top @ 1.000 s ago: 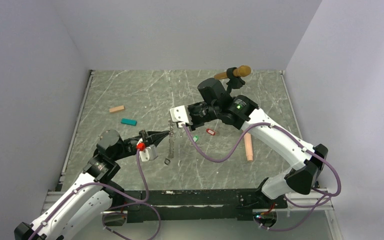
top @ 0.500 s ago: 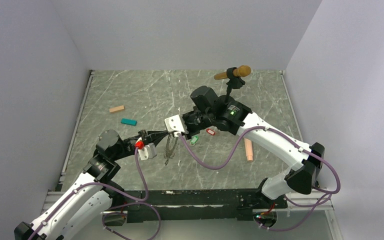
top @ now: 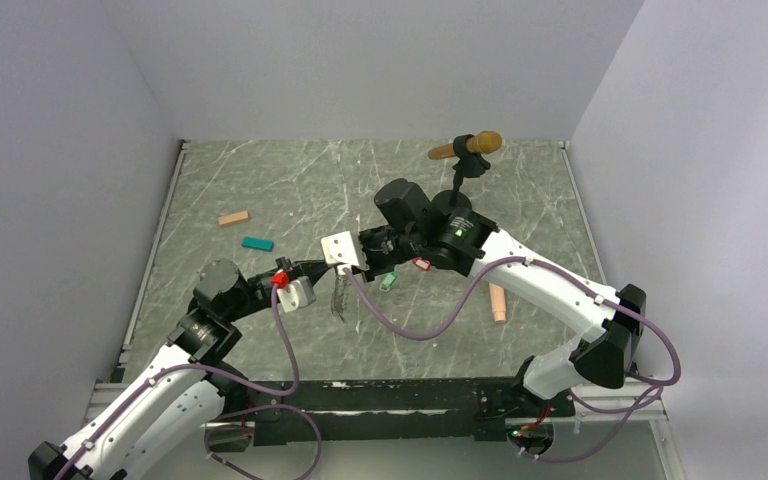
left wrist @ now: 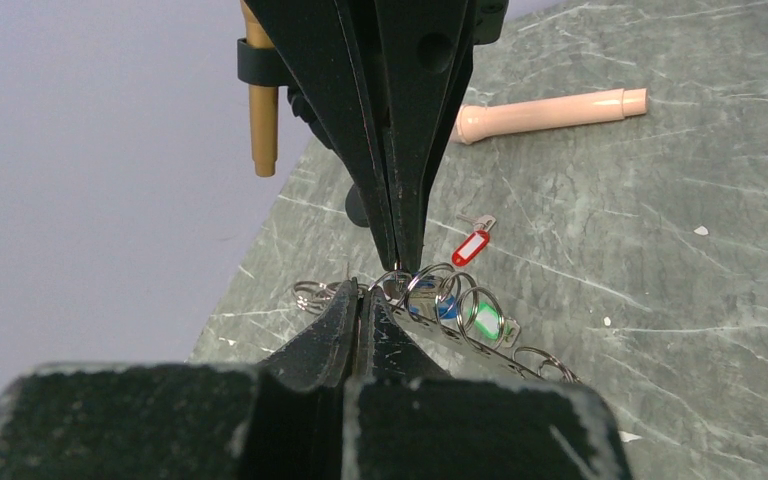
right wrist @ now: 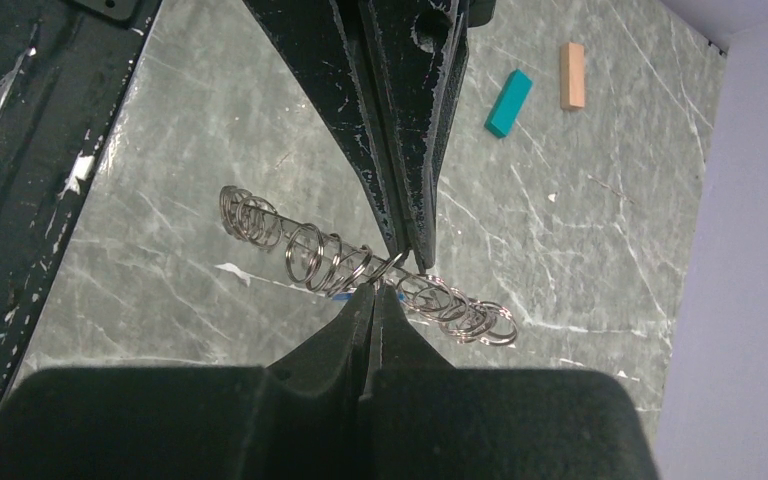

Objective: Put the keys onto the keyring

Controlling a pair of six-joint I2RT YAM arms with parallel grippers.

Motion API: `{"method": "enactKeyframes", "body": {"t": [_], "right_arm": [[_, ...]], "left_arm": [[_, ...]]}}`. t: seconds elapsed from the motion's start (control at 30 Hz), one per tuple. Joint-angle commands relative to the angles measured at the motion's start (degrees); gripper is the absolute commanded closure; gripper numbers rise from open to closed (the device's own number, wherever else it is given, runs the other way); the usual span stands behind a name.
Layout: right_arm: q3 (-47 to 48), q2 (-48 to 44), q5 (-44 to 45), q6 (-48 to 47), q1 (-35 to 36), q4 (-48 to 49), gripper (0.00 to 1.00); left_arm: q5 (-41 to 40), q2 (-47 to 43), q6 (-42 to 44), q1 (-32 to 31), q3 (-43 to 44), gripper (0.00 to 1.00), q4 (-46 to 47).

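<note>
Left arm: we saw it reach from the near-left corner forward and rightward over the bench (top: 260,180), with the forearm low and the wrist roughly level.
Right arm: its elbow stood at the far right and the forearm swept left across mid-bench, so the wrist faced the left arm.
Left tool (left wrist: 362,300): the fingers were pressed together, pinching a ring of the keyring (top: 338,295).
Right tool (right wrist: 373,297): it was closed likewise on a neighbouring ring, tip to tip with the left tool.
Keyring: it was held near bench centre where the two tips met, stretched out straight.
Red-tagged key (left wrist: 471,245): it lay on the bench beyond the chain, apart from it.
Green-tagged key (top: 388,281): it lay on the bench just right of the chain, below the right wrist.
Blue tag (left wrist: 445,307): it showed directly behind the rings, and we could not tell whether it was threaded.
Tag faces: these were too small to read.
Other items: a peach cylinder (left wrist: 550,112) lay right of centre, and a teal block (right wrist: 509,102) and a peach block (right wrist: 572,75) lay at far left.
</note>
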Motion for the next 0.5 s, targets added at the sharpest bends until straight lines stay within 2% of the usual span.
{"method": "enactKeyframes", "body": {"t": [0.0,0.47], "right_arm": [[1.4,-0.12,-2.92,2.4,2.06,0.35,1.0],[1.4,-0.95,-1.63,4.36,2.35,0.03,1.0]], "left_arm": [[-5.51,0.49,-0.64,0.18,2.37,1.0,4.2],[-5.5,0.91,-1.21,0.1,2.55,1.0,4.22]]}}
